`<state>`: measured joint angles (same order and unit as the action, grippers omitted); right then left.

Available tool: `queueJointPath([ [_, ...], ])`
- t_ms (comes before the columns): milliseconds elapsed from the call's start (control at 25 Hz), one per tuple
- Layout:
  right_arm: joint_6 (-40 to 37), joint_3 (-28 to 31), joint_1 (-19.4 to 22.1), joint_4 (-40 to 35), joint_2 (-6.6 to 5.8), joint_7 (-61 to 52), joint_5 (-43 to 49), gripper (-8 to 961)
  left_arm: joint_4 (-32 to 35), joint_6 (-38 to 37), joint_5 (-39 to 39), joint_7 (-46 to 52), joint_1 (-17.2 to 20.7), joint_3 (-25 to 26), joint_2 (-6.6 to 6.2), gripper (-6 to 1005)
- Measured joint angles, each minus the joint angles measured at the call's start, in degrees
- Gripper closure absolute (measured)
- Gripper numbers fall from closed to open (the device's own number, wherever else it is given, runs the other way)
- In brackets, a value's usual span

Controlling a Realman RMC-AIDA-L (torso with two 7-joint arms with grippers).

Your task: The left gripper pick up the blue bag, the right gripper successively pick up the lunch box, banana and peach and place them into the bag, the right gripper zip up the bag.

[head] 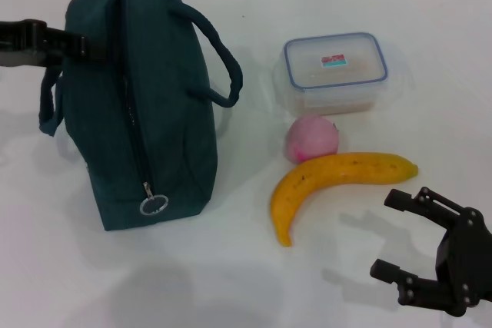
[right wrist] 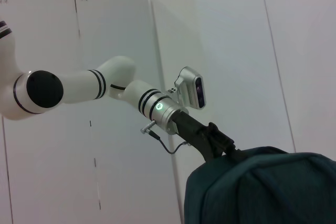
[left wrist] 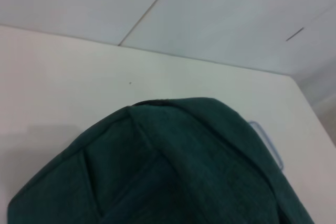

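A: Where is the left gripper (head: 77,44)?

B: At 10 o'clock on the table (head: 231,282), right at the far end of the blue bag (head: 138,105). I cannot tell if its claw is spread or pinching.

A: And the bag?

B: It lies unzipped, ring pull (head: 154,205) near us. It is soft teal cloth with 2 loop handles.

A: What should it do?

B: I think it should grab the edge of the bag's opening firmly and pull it open slowly (cloth sags).

A: The right gripper (head: 396,236)?

B: At 4 o'clock, claw spread, holding nothing. The curved, smooth banana (head: 330,182) touches the round pink peach (head: 311,137). The clear hard lunch box (head: 334,71) sits at 1 o'clock.
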<state>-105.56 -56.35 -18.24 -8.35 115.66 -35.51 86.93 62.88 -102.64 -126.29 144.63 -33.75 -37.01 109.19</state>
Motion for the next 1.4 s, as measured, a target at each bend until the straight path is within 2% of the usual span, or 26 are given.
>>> queueJointPath([
  [80,-0.11,0.01,0.02,0.00,0.00,0.00,-0.01,83,-0.01,0.11,0.07,-0.02,-0.02,0.32,0.10,265],
  [200,-0.22,0.01,0.03,0.00,-0.01,-0.01,-0.01,84,0.02,0.13,-0.28,0.11,-0.09,0.24,-0.13,506],
  [400,-0.40,0.13,-0.02,0.00,-0.11,-0.09,-0.01,85,-0.02,-0.01,-0.46,0.28,-0.10,0.11,-0.42,745],
  [640,-0.96,0.51,0.06,0.22,-0.09,-0.10,-0.89,86,0.09,-0.20,-0.41,1.07,-0.10,-1.87,-0.38,935],
  [840,-2.53,0.57,0.47,2.15,-0.13,-4.65,-7.91,86,0.11,-0.77,2.08,1.21,-0.05,-1.71,-0.41,952],
  [1000,-1.91,0.61,0.95,4.29,-0.18,-21.89,-18.98,87,-0.05,-1.73,6.30,1.83,0.55,-1.57,-0.33,956],
  [1160,2.13,0.63,1.19,6.05,-0.37,-36.66,-27.54,88,-0.05,-2.25,7.61,1.97,0.98,-1.57,-0.11,956],
  [1400,12.56,0.58,-0.01,5.57,-0.39,-57.52,-31.16,88,0.01,-2.30,7.69,1.73,1.10,-1.58,0.02,956],
])
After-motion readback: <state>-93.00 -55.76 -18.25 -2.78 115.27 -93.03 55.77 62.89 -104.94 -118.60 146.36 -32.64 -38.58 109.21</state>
